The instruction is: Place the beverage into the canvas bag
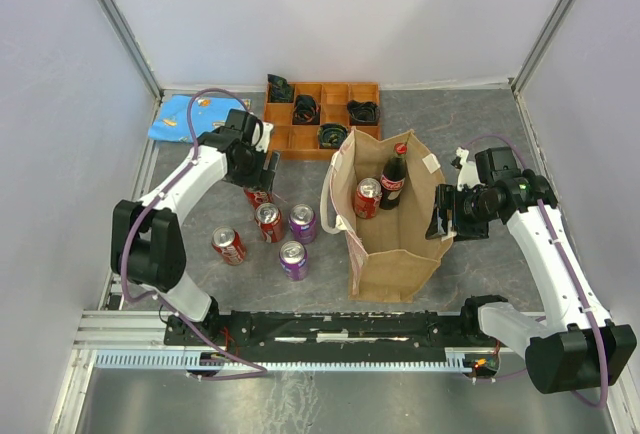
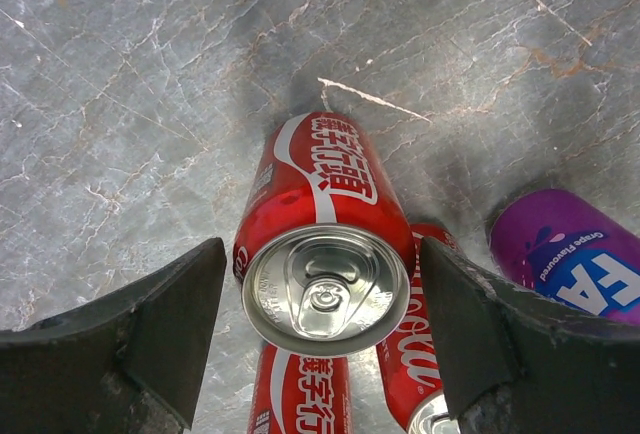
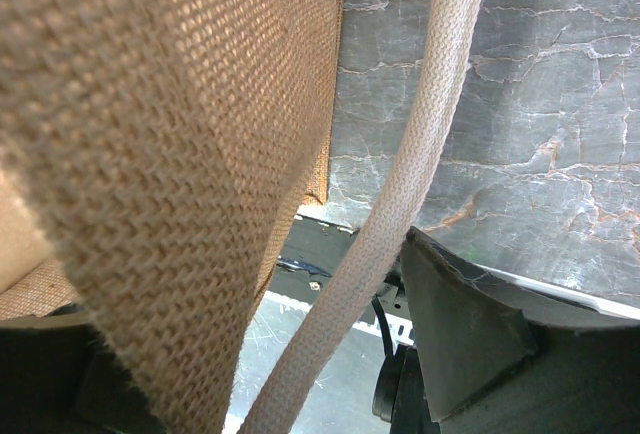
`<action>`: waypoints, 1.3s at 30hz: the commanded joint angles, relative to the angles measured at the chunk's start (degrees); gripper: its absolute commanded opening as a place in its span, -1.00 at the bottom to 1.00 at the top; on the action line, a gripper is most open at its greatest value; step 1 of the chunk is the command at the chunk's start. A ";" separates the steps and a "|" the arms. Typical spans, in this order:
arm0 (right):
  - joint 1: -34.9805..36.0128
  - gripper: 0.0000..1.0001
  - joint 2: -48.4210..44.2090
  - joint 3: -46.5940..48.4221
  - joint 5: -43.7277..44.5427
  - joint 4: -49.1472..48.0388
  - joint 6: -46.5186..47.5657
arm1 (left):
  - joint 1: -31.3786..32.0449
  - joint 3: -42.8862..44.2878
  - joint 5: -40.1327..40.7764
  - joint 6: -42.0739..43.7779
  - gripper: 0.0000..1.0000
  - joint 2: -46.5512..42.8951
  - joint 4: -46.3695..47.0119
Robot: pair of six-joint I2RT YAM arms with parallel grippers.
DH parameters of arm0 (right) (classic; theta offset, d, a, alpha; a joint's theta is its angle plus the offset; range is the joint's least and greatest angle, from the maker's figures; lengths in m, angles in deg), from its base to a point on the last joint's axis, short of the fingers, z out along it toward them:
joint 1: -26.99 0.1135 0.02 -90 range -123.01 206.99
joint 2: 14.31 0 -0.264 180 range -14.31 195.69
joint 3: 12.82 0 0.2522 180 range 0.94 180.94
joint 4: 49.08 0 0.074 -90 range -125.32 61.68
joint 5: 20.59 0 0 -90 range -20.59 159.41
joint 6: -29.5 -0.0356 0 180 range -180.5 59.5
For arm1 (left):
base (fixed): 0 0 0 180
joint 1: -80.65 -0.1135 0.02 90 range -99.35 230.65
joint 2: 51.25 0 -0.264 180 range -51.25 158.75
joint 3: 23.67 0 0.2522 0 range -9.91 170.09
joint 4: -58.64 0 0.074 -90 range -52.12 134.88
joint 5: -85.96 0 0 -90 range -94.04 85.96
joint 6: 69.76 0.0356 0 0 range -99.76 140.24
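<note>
The tan canvas bag (image 1: 395, 249) stands open at the table's middle. It holds a red can (image 1: 367, 197) and a dark cola bottle (image 1: 393, 179). My left gripper (image 1: 262, 179) is open around the top of an upright red can (image 2: 325, 244), one finger on each side with small gaps (image 2: 320, 249). My right gripper (image 1: 443, 216) is open at the bag's right wall. In the right wrist view the bag fabric (image 3: 170, 154) and a whitish handle (image 3: 400, 214) lie between its fingers (image 3: 240, 284); its left finger is hidden behind the fabric.
More cans stand left of the bag: a red one (image 1: 268, 222), two purple ones (image 1: 302, 222) (image 1: 293, 260) and another red one. An orange compartment tray (image 1: 375, 89) and a blue cloth (image 1: 185, 116) are at the back. A rail (image 1: 330, 329) runs along the front.
</note>
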 commanded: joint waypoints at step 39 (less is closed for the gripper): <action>0.24 0.48 -1.46 -0.66 0.79 0.63 -0.37 | 29.41 46.20 -17.61 2.27 -0.95 1.74 8.70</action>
